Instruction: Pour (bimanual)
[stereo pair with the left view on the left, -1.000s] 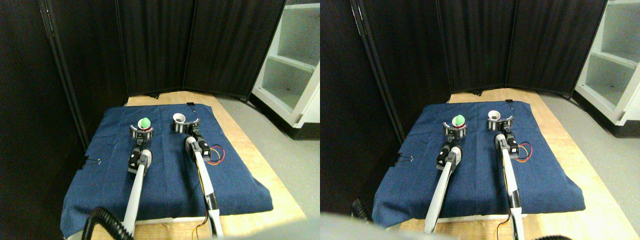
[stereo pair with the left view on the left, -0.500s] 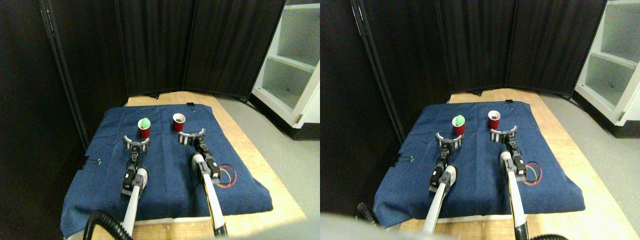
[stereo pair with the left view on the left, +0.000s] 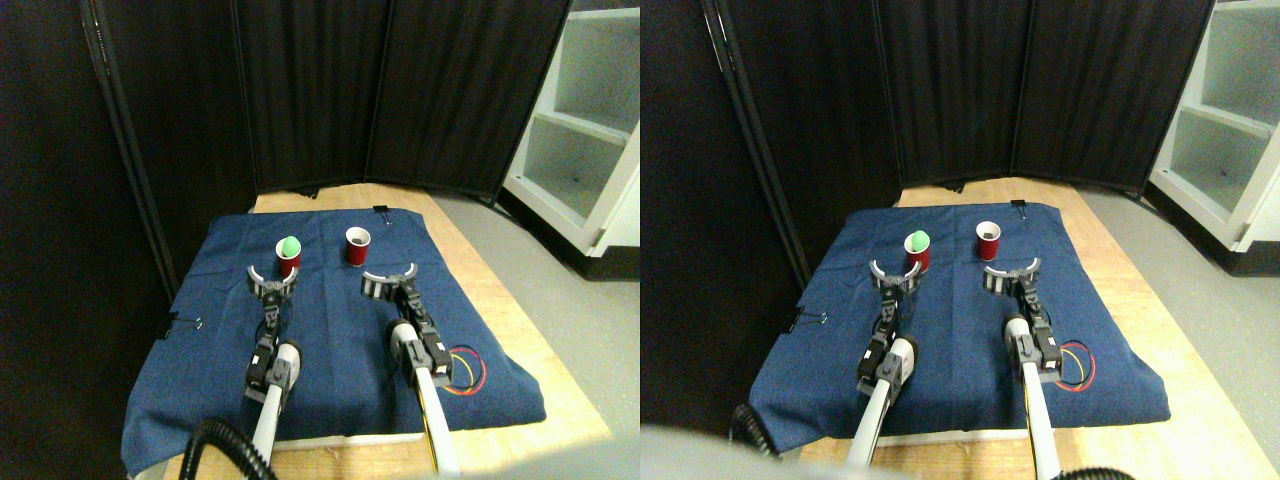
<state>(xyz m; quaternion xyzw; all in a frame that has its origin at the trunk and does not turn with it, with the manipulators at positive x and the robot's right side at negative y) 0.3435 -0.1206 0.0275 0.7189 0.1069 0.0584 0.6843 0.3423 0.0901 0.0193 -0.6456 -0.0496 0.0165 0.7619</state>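
— Where are the cups?
— I see two small red paper cups upright on the dark blue cloth (stereo pair with the left view on the left: 330, 350): the left cup (stereo pair with the left view on the left: 288, 262) holds a green ball (stereo pair with the left view on the left: 288, 244), the right cup (stereo pair with the left view on the left: 357, 246) stands beside it.
— And your grippers?
— Left gripper (stereo pair with the left view on the left: 272, 279) spread wide just before its cup, holding nothing; right gripper (stereo pair with the left view on the left: 390, 279) likewise spread, empty.

Bare blue cloth (stereo pair with the left view on the left: 330, 340) lies open on all sides of the two red cups (stereo pair with the left view on the left: 357, 246). A wide gap separates them. The left claw (stereo pair with the left view on the left: 272, 280) sits just before the ball cup (stereo pair with the left view on the left: 288, 257), the right claw (stereo pair with the left view on the left: 390, 280) near the other, both spread wide. Black screens (stereo pair with the left view on the left: 400, 90) wall off the space behind.
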